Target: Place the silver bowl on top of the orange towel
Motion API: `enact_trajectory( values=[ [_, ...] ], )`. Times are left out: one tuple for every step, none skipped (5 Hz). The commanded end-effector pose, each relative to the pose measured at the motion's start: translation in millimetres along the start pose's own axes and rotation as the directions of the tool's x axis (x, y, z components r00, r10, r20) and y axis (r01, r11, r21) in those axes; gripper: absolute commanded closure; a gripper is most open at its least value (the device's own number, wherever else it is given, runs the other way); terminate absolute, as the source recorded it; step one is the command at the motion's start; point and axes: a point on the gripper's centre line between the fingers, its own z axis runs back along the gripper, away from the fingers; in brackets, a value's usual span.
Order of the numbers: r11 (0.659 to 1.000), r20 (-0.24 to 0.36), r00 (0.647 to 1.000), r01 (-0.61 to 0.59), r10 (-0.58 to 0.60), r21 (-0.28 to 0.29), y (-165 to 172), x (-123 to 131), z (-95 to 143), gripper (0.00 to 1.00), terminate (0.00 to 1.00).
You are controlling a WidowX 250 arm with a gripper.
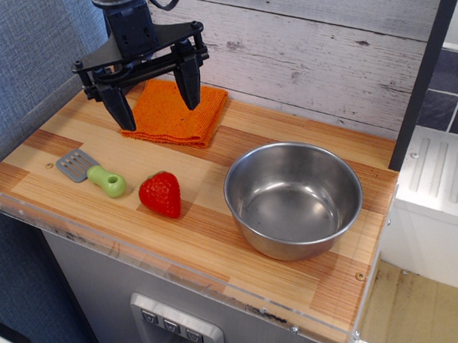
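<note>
The silver bowl [293, 198] stands upright and empty on the right part of the wooden counter. The orange towel [179, 114] lies folded at the back left, against the white plank wall. My gripper [154, 101] hovers over the towel's left half, black fingers wide open and pointing down, holding nothing. It is far to the left of the bowl.
A red toy strawberry [160, 194] lies left of the bowl. A small spatula with a green handle [93, 172] lies at the front left. The counter [216, 240] has a clear plastic front edge. A dark post [421, 74] stands at the right.
</note>
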Motion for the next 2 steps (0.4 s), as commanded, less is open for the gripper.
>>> enact_trajectory(
  values=[
    [1.000, 0.000, 1.000, 0.000, 0.000, 0.000, 0, 0, 0, 0.00, 0.00],
    [0.983, -0.052, 0.983, 0.171, -0.174, -0.067, -9, -12, -2, 0.00, 0.00]
  ],
)
